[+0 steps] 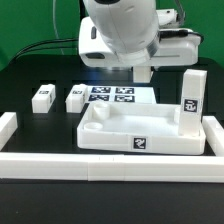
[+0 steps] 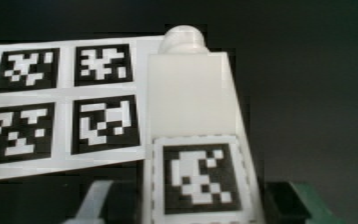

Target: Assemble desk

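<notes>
The white tray-like tabletop lies at the middle front, with a tag on its front wall. One white tagged leg stands upright in its corner on the exterior view's right. Two more legs lie on the black table at the exterior view's left. My gripper hangs above the tabletop's back edge. In the wrist view my gripper is shut on a fourth leg, whose tag sits between the fingers and whose screw tip points away.
The marker board lies behind the tabletop and shows behind the held leg in the wrist view. Long white border rails run along the front, the exterior view's left and right.
</notes>
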Controlling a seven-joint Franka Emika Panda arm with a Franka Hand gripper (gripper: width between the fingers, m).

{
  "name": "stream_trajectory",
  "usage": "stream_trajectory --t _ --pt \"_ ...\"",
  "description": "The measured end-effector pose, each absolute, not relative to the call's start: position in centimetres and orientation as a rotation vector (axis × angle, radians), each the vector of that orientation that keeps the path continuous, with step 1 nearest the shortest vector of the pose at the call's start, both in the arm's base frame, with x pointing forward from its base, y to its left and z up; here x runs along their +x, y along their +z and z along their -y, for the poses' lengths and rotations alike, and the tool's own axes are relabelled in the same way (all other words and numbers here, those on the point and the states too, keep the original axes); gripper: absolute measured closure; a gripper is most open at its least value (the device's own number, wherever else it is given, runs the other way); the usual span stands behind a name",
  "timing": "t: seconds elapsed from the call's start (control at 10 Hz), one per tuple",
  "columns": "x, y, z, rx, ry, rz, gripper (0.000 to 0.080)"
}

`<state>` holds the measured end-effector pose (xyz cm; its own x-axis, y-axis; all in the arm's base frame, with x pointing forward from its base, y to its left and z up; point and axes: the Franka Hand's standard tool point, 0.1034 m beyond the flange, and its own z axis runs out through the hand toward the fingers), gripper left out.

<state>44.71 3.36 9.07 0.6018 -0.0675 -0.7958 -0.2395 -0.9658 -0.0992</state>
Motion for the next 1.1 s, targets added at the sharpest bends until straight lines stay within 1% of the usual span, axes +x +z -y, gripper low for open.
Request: stream_trajectory --t 0.1,0.2,0.4,0.5,0.6,0.7,0.8,0.9,1.0,1.1 --pt "45.1 8.7 -3.2 -2.649 1.261 -0.251 0.0512" --pt "46.0 8.3 -2.8 -2.696 1.156 -0.24 0.0512" --pt "47.9 11.0 -2.1 -2.728 1.039 -0.239 0.0512" --pt "49.0 11.3 -2.0 -2.763 0.951 -0.244 0.0512" --pt "49.2 10.8 -2.0 -2.816 0.824 -0.254 0.0512" --pt "48.9 10.8 -2.0 -2.846 0.739 -0.261 0.0512" --pt "49.2 10.7 -1.9 -2.871 0.659 -0.268 0.0512" --pt "49.8 10.6 -1.8 -2.915 0.51 -0.275 0.0512" --pt "49.8 10.7 -1.7 -2.938 0.42 -0.28 0.0512" --pt "50.1 11.4 -1.5 -2.942 0.379 -0.278 0.0512"
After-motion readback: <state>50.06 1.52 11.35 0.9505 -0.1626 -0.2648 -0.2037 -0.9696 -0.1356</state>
